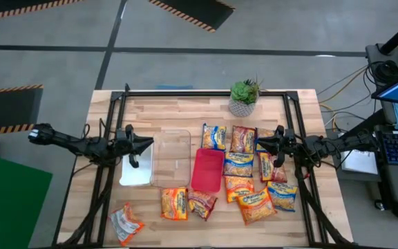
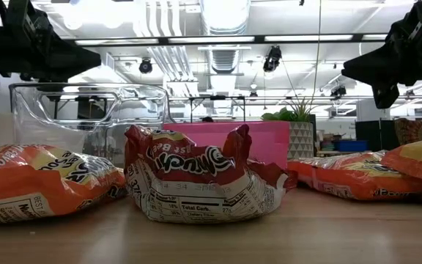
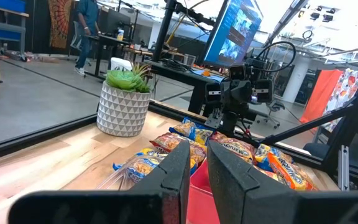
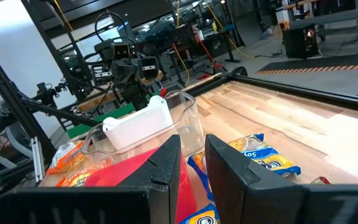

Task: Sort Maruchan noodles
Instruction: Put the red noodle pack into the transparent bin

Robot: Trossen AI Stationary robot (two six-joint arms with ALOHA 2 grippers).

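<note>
Crumpled red noodle packet [image 2: 200, 183] lies nearest the low camera, on the tabletop [image 1: 178, 111] front edge, orange packet [image 2: 39, 183] just beside it. Remaining Maruchan noodles [image 1: 251, 173] cluster on the right half, beside the red tray [image 1: 207, 169]; one stray packet [image 1: 125, 223] sits at the front left corner. Clear tray [image 1: 171, 158] and white tray [image 1: 137, 169] sit left of the red one. Left pincer [image 1: 142, 145] hovers over the white tray, fingers narrow, nothing held. Right pincer [image 1: 261, 143] hovers above the packets, fingers narrow, holding nothing. Potted plant [image 1: 243, 97] at the back edge.
</note>
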